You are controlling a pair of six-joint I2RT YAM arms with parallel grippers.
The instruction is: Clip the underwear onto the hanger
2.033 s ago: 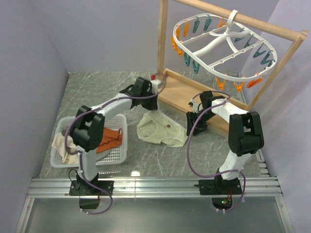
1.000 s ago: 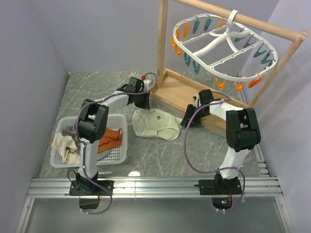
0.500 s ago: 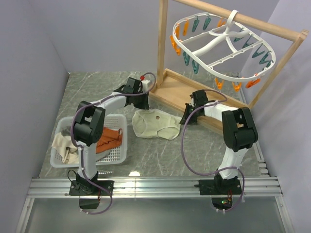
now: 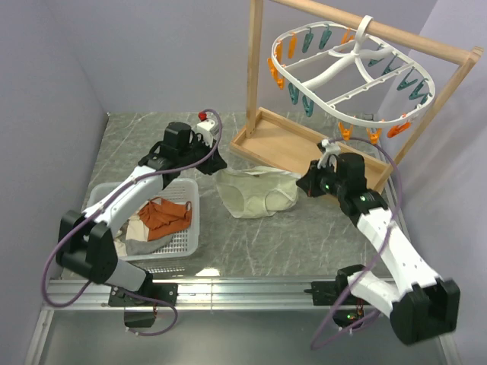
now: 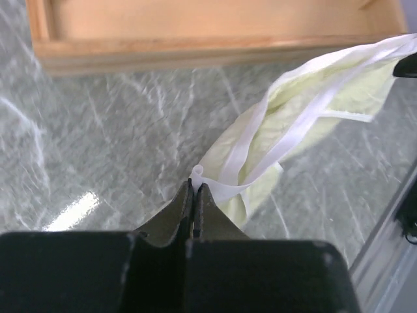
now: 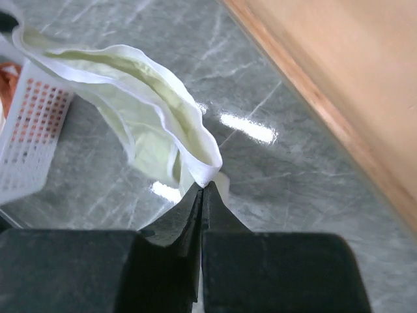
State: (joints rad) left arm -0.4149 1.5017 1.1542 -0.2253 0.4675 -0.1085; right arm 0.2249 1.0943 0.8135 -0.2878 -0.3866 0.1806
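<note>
The pale cream-yellow underwear (image 4: 255,194) hangs stretched between my two grippers, just above the marble table in front of the wooden stand. My left gripper (image 4: 218,169) is shut on the left end of its white waistband (image 5: 247,147), with a small fold of band pinched at the tips (image 5: 196,185). My right gripper (image 4: 303,182) is shut on the right end of the band (image 6: 202,187), and the fabric (image 6: 153,91) trails away from it. The white oval hanger (image 4: 346,72), with orange and teal clothespins round its rim, hangs from the stand's top bar, above and behind the underwear.
The wooden frame stand (image 4: 285,144) has a tray-like base right behind the underwear and an upright post (image 4: 255,61) at the left. A white basket (image 4: 183,239) holding an orange-rust cloth and pale cloths sits at the near left. Purple walls enclose the table.
The right gripper has shut on the underwear's right end. Both arms have raised the underwear off the table and now hold it stretched between them; it lay flat before.
</note>
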